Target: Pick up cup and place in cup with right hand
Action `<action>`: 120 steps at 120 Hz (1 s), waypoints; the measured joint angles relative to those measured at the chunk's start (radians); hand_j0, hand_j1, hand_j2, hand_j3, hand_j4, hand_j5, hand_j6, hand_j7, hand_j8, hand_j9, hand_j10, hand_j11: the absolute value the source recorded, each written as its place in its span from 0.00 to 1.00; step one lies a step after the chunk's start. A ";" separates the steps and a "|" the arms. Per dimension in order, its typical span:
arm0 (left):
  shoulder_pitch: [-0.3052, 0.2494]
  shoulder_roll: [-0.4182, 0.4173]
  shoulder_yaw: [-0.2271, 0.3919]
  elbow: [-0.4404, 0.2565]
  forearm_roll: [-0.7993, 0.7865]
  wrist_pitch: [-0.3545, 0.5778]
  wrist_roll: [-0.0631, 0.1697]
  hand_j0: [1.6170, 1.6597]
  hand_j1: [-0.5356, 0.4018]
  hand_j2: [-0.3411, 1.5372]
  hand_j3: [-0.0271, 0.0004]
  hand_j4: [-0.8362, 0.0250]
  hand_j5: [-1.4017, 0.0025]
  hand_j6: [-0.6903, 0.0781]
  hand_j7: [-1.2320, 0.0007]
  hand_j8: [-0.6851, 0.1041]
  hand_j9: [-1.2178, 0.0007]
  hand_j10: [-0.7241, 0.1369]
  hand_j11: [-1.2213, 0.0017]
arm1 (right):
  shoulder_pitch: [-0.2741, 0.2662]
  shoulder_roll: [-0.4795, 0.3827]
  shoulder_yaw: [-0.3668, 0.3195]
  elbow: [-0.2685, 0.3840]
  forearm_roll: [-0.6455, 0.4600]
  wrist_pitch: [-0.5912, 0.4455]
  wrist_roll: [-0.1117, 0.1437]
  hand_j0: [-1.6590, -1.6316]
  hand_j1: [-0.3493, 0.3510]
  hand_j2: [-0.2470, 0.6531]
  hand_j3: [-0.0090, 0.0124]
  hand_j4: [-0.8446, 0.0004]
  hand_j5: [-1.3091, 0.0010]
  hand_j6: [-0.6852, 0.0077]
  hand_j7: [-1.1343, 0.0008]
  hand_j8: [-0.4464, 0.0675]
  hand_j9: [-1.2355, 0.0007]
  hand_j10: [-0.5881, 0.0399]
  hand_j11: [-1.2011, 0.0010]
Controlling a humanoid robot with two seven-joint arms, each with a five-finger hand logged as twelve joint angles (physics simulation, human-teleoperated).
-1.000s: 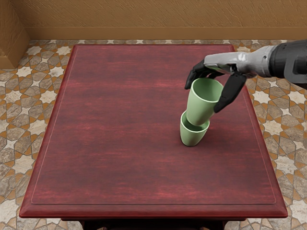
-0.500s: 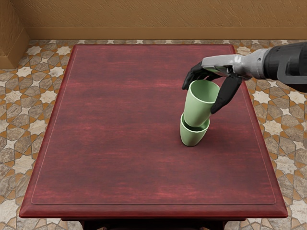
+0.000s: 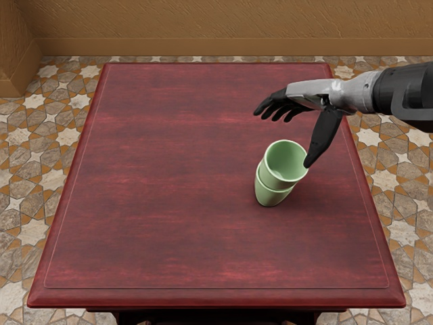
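Cups in matching pale green, two of them, are stacked on a table, right of its middle. The upper cup sits partly inside the lower cup, its base and lower wall hidden within it. It is tilted, its mouth leaning toward the picture's right, so that its smooth, hollow inside shows from above. A band of its outer wall rises above the lower cup's rim. The lower cup stands on the tabletop, with a soft shadow beside it to the right.

Above and behind the stack is the robot's right hand, grey across its back with black digits, on a black and grey arm that reaches in from the picture's right edge. The hand is wide open and grasps nothing. Its four fingers stretch toward the picture's left, gently bent and slightly fanned, well clear of the cups. Its thumb points down, far apart from the fingers, its tip right at the right side of the upper cup's rim; whether the two touch cannot be told.

The table is deep red, with streaky wood grain and a raised border. Around it lies a floor of star-patterned tiles in grey, cream and orange-brown, and behind it runs a textured tan wall.
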 joint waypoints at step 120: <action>-0.005 0.000 0.002 -0.002 0.000 -0.004 0.000 0.96 0.94 0.18 0.99 0.97 1.00 0.90 1.00 0.87 1.00 0.84 1.00 | -0.163 0.028 0.237 -0.067 0.279 0.013 0.000 0.04 0.05 0.27 0.42 0.96 0.97 0.94 0.96 0.80 0.97 0.88 0.96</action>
